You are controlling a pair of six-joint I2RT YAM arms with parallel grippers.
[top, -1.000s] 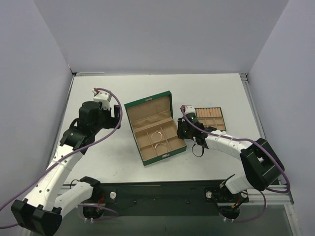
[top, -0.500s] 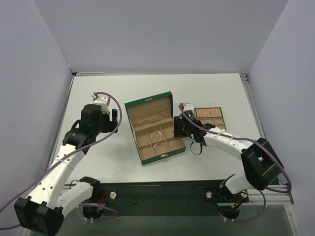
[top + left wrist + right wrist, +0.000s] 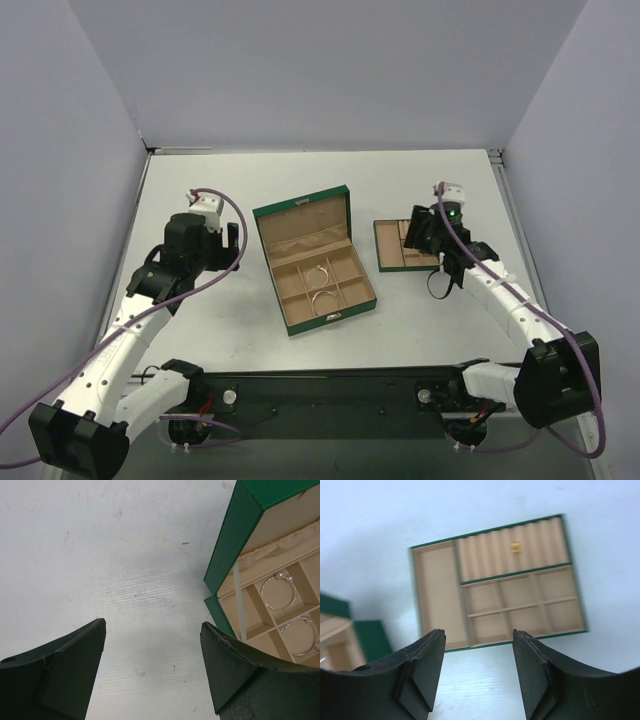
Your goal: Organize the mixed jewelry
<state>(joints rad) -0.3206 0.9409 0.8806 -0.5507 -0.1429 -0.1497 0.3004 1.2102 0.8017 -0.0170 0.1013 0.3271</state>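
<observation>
Top external view: found the green box [image 3: 300, 225] lying open at the middle of the surface [image 3: 200, 180], with two thin silvery hoops inside, the farther hoop [image 3: 317, 272] and the nearer hoop [image 3: 325, 297], each in its own compartment. Saw the small green tray [image 3: 392, 245] just right of the box and apart from it, with the right jaws hanging over its right part and the left jaws off to the left of the box over bare surface. Could not pick out any fine chain. Left wrist view: showed the left jaws wide apart with nothing between them, the box wall [image 3: 235, 535] close beside one finger, and both the farther hoop [image 3: 279, 591] and the nearer hoop [image 3: 300, 636] lying flat on the tan lining. Feared striking the box corner on any sideways drift, jolting the light box and tipping the hoops out of their compartments. Right wrist view, somewhat blurred: showed the right jaws apart and empty above the tray [image 3: 435, 595], and the tan-gold ring [image 3: 515, 546] seated among the ring rolls. Feared shoving the tray along the surface, or knocking the ring out of its slot, on a straight drop from there. Feared too leaving the chain unsorted, or dragging it unnoticed under an arm, with no view showing it.
</observation>
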